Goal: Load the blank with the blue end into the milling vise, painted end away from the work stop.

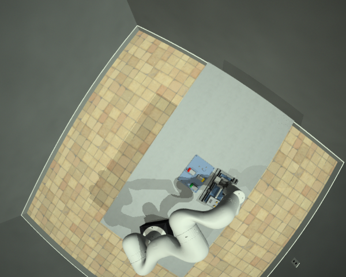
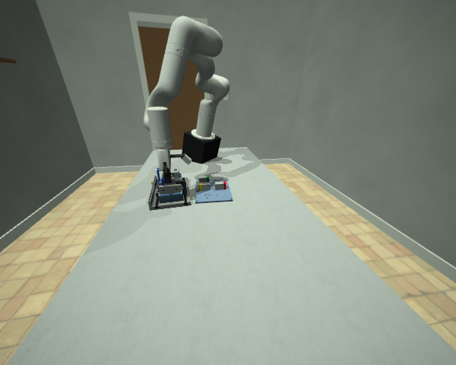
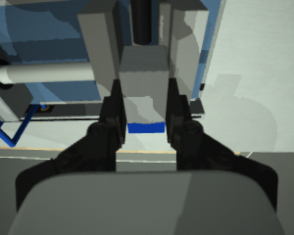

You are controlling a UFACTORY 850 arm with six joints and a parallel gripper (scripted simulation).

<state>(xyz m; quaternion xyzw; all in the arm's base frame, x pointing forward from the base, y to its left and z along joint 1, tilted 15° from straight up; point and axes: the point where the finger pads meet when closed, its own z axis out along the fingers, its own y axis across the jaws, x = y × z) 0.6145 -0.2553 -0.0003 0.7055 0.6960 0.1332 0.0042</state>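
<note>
My gripper (image 3: 145, 93) is shut on the grey blank (image 3: 143, 88), one finger on each long side. Its blue end (image 3: 146, 128) faces away from the work stop (image 3: 141, 22), a dark rod at the blank's other end. The blank is in line with the slot between the moving jaw (image 3: 100, 44) and the fixed jaw (image 3: 188, 41), close to both. Its underside, the low bars and any small gaps are hidden, so I cannot tell whether it is seated. The vise (image 2: 170, 188) stands beside the infeed plate (image 1: 196, 161) (image 2: 220, 197).
On the infeed plate lie a red-ended blank (image 1: 192, 171) (image 2: 220, 185), a yellow-ended blank (image 1: 200, 178) (image 2: 204, 186) and a green-ended blank (image 1: 193, 187). A pale rod (image 3: 49, 72) runs from the moving jaw toward the block with blue hoses (image 3: 20, 134). The black robot base (image 2: 201, 148) stands behind.
</note>
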